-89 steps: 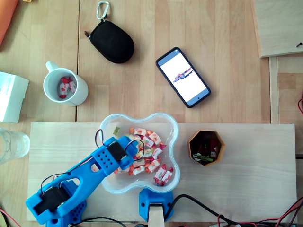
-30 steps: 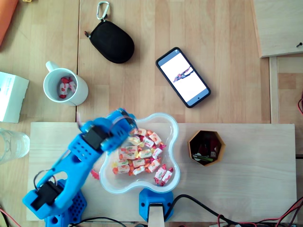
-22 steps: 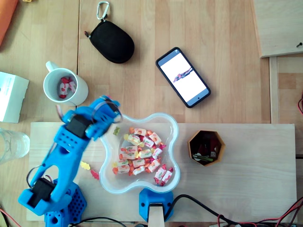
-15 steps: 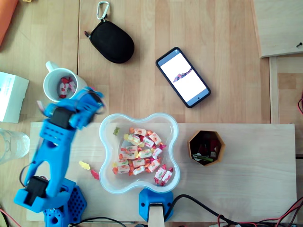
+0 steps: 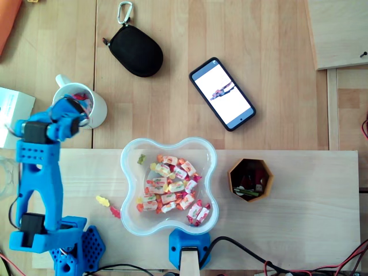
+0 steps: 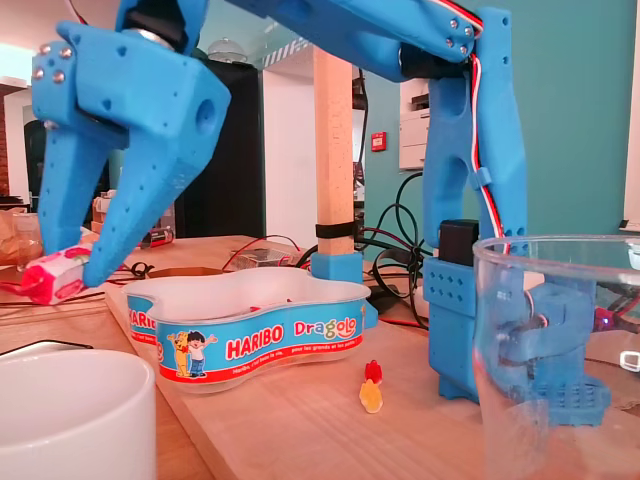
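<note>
Moved: arm swung left from the Haribo bowl [image 5: 123,167] to over the white mug [image 6: 70,415] | gripper [image 6: 64,270] fingers clamped on a wrapped candy [image 6: 48,280], held above the mug | candy's long axis near level, ends pointing left-right in the fixed view | beyond: two loose gummies [image 6: 370,388]

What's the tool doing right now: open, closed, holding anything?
Tool: closed on a wrapped candy, above the white mug.
</note>
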Motion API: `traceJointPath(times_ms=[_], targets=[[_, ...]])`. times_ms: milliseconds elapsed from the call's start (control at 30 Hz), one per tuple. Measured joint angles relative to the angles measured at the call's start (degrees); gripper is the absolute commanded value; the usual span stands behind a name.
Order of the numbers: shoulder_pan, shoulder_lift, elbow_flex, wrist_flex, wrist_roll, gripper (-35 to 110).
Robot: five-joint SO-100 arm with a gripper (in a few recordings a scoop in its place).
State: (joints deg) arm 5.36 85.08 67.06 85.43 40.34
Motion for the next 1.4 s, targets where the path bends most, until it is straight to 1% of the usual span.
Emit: traceJointPath(times_ms=[167, 333, 1100, 1400], targets=[[-4.75, -0.62, 0.00, -0.70, 5.63, -1], [-5.45, -0.97, 0.00, -0.70, 9.14, -1], [-5.45, -2.90, 0.00, -0.70, 10.37, 0], [-5.45, -2.90, 0.00, -0.70, 9.84, 12]])
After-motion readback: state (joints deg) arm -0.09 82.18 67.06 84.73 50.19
